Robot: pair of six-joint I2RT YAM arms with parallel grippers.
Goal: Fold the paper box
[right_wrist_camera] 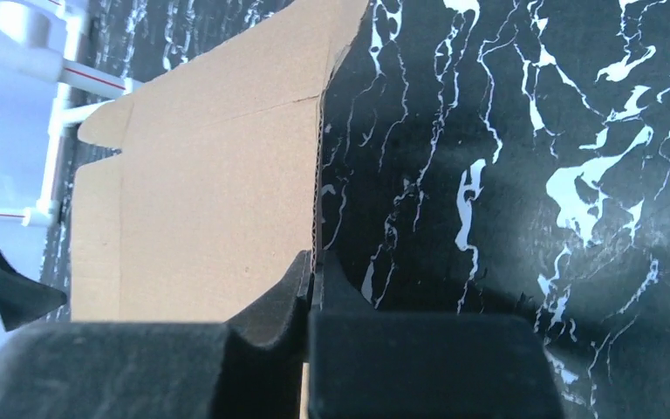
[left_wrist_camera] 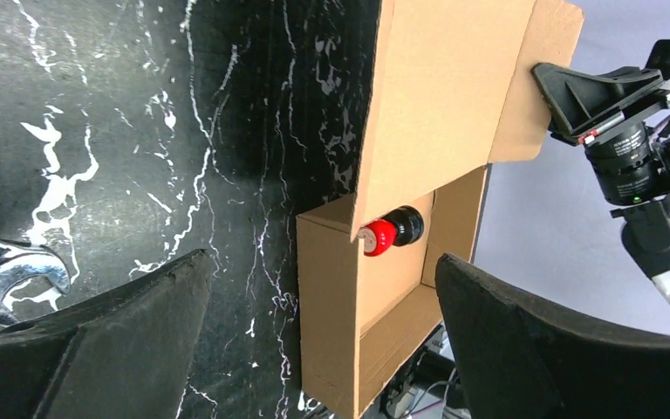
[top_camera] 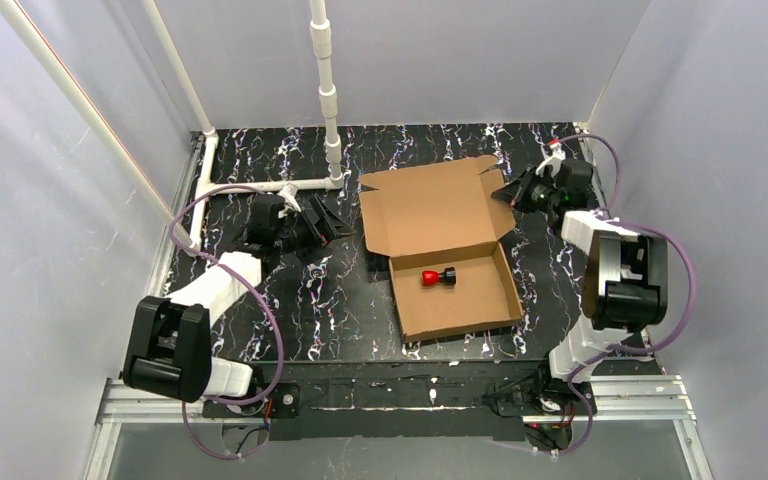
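Observation:
The brown cardboard paper box [top_camera: 455,295] sits mid-table with its tray formed and its lid [top_camera: 430,205] raised and leaning back. A red and black object [top_camera: 438,277] lies inside the tray; it also shows in the left wrist view [left_wrist_camera: 390,230]. My right gripper [top_camera: 513,192] is shut on the right edge of the lid; in the right wrist view the cardboard edge [right_wrist_camera: 317,209] sits pinched between the jaws. My left gripper [top_camera: 332,225] is open and empty, left of the box and apart from it. The box tray also shows in the left wrist view [left_wrist_camera: 331,305].
A white pipe frame [top_camera: 328,100] stands at the back left, with a crossbar on the table [top_camera: 260,187]. A metal wrench [left_wrist_camera: 4,275] lies on the black marbled table [top_camera: 310,300] under the left gripper. Grey curtain walls close in both sides.

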